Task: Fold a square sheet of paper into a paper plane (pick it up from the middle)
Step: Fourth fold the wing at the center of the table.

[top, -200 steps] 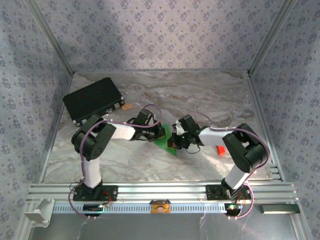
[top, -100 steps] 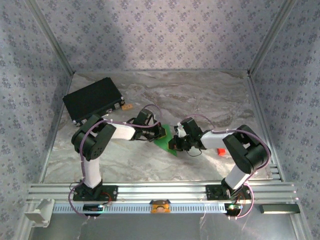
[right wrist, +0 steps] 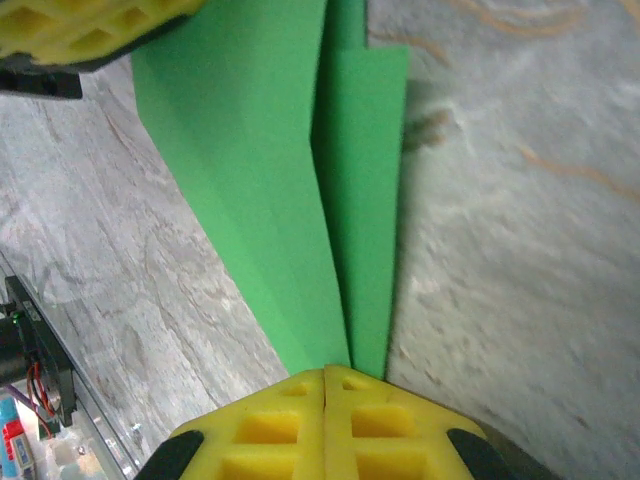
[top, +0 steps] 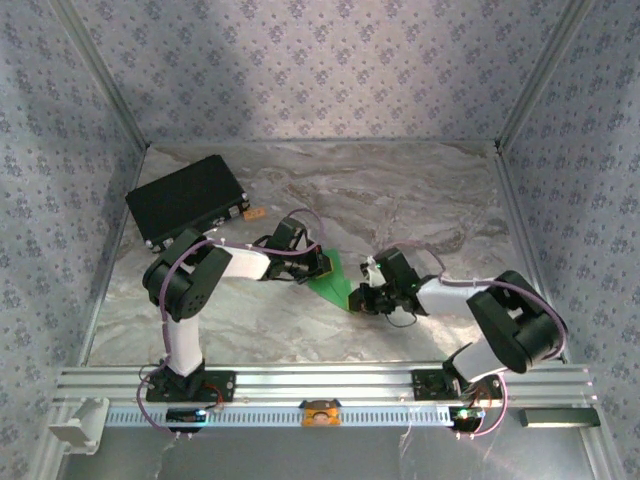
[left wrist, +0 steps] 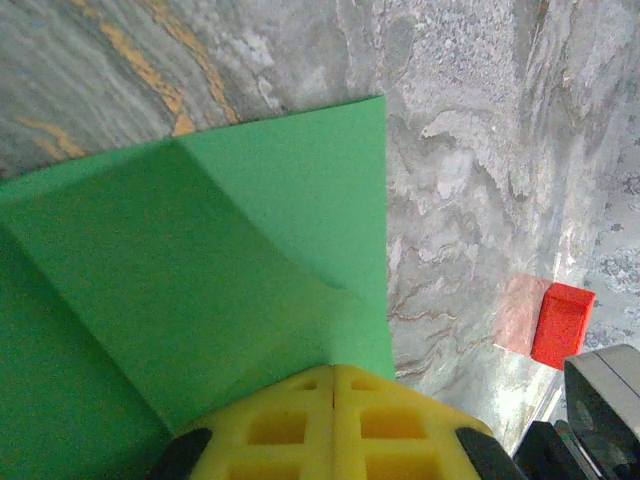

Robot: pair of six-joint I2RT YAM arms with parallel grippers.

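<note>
The green paper (top: 334, 279) is folded into a long narrow shape with a centre crease and lies mid-table between both arms. My left gripper (top: 322, 266) holds its far end, yellow fingers (left wrist: 333, 420) shut and pressing down on top of the paper (left wrist: 200, 280). At the near pointed end, my right gripper (top: 358, 298) is shut as well, and the crease of the paper (right wrist: 270, 180) meets the tip of the gripper (right wrist: 326, 372). In the right wrist view the left gripper's fingers (right wrist: 90, 25) show at the top left corner.
A black rectangular case (top: 185, 200) sits at the back left with a small orange piece (top: 253, 212) beside it. A small red block (left wrist: 562, 325) lies on the marble table (top: 400, 190) to the right of the paper. Patterned walls enclose the table.
My right gripper has slid along the paper toward its near pointed end, and the right arm has swung to the right, over the red block. The left arm has stayed still.
</note>
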